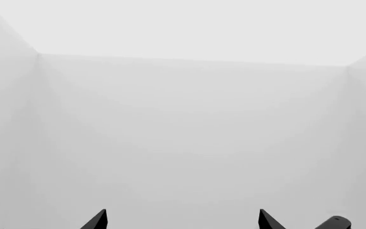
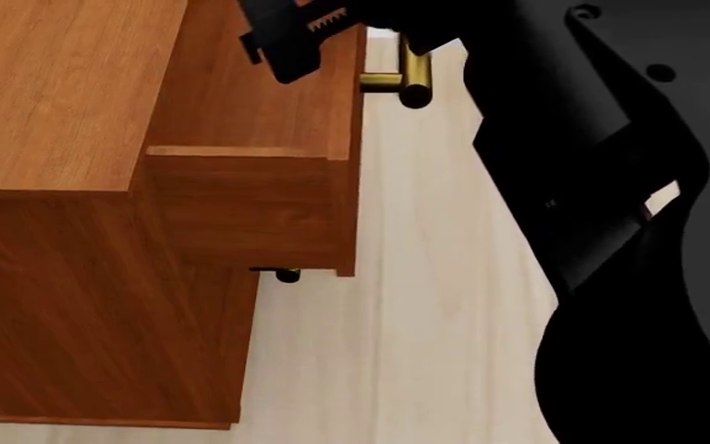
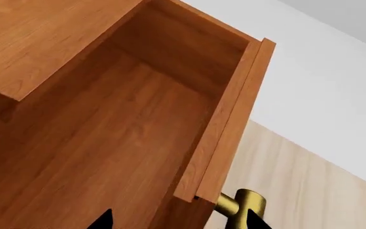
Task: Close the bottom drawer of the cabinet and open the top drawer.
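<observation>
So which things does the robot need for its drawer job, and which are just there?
For the job:
- cabinet
- top drawer, already pulled out
- its brass handle
- right tool, open beside that handle

Just there:
- pale wooden floor
- white walls
- left tool, open, facing only wall

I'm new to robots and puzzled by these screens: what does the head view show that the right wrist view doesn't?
Only the head view shows a lower handle tip and the big black right arm. Only the right wrist view shows a grey wall. Both show the pulled-out drawer, its brass handle and the pale floor.
</observation>
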